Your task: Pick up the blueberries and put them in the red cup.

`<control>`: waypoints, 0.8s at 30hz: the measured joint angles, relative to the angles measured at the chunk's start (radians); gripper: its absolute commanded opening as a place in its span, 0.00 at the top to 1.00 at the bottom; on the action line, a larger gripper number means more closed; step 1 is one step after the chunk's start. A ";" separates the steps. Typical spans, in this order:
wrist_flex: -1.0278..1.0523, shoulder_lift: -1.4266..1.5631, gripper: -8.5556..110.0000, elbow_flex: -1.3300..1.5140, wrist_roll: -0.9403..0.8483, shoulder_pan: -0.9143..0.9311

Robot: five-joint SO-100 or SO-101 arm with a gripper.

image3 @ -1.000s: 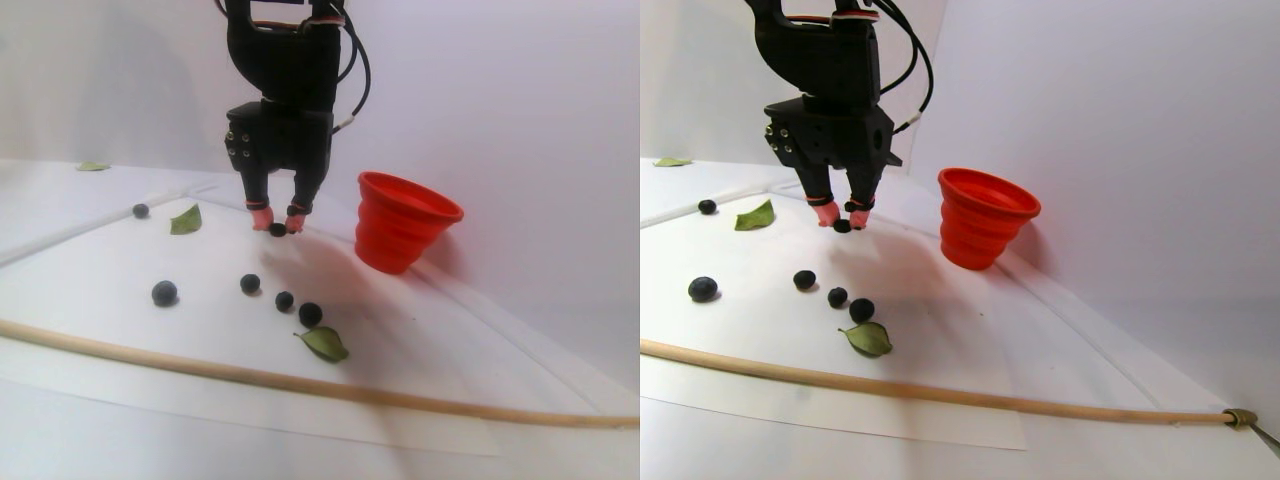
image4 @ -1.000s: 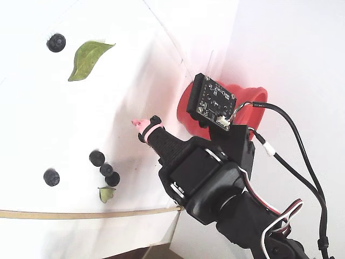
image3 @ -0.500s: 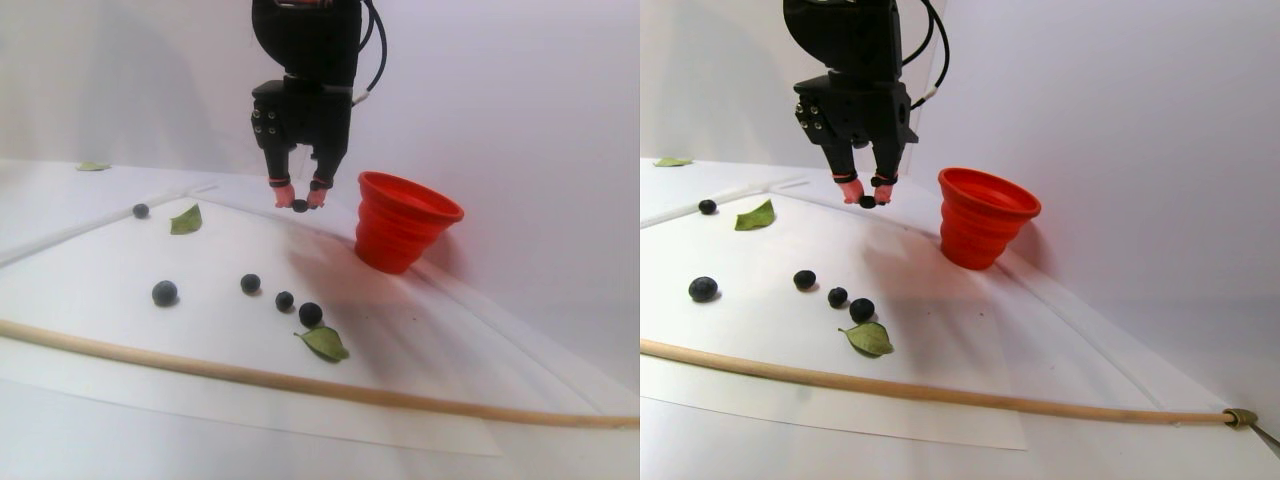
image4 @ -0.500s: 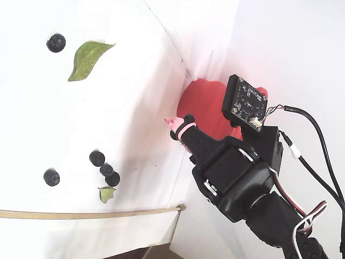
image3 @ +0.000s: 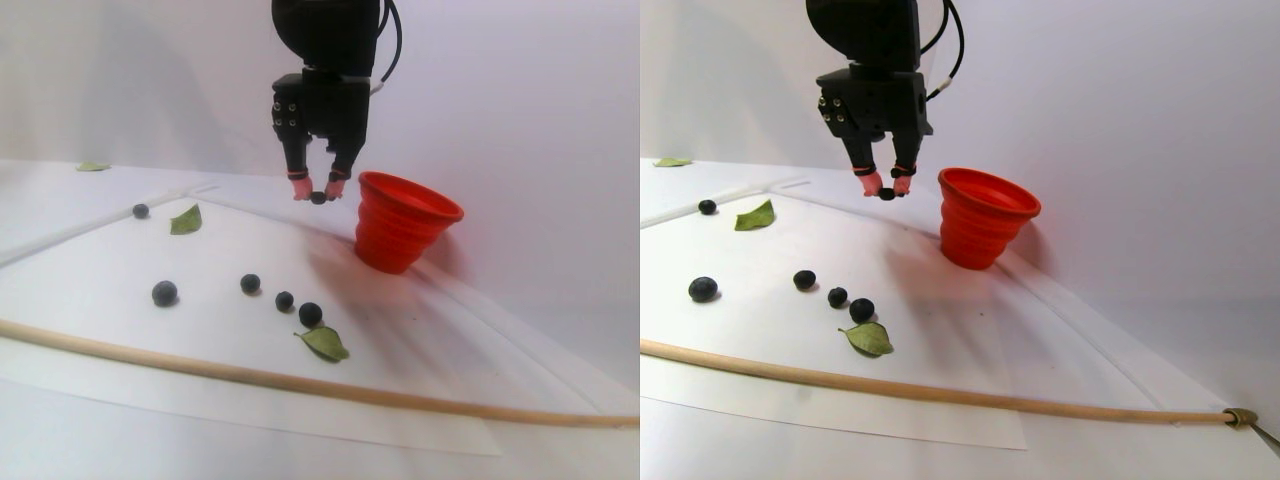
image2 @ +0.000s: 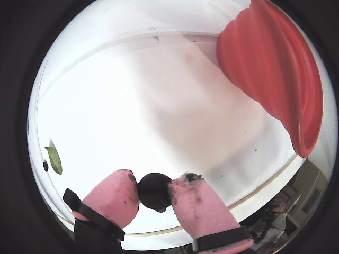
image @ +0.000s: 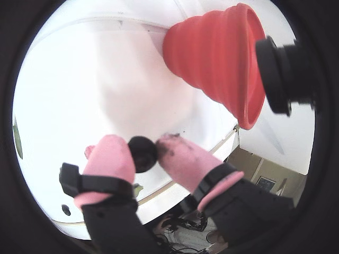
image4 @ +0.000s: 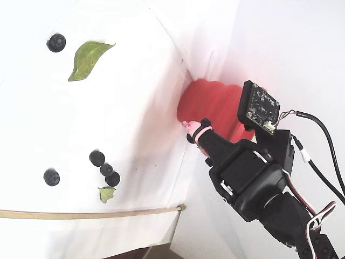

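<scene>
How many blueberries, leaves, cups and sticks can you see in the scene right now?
Blueberries: 6, with 5 on the white sheet and 1 held in the end effector
Green leaves: 3
Red cup: 1
Wooden stick: 1
Total: 11

red cup (image: pixel 217 50): soft matt ridged rubber, probably | stick (image3: pixel 300 383): bare wood | claw (image2: pixel 154 191) pads (image2: pixel 114 196): pink, smudged

Lighting: bright, diffuse; white counter (image3: pixel 120 250) near overexposure. Soft shadows at centre. Both wrist views: fisheye, black circular vignette, blurred edges.
</scene>
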 measured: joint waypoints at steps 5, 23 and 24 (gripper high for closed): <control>0.020 0.028 0.84 -0.011 -0.014 0.005; 0.074 0.074 0.84 -0.072 -0.077 0.089; 0.075 0.074 0.84 -0.080 -0.080 0.095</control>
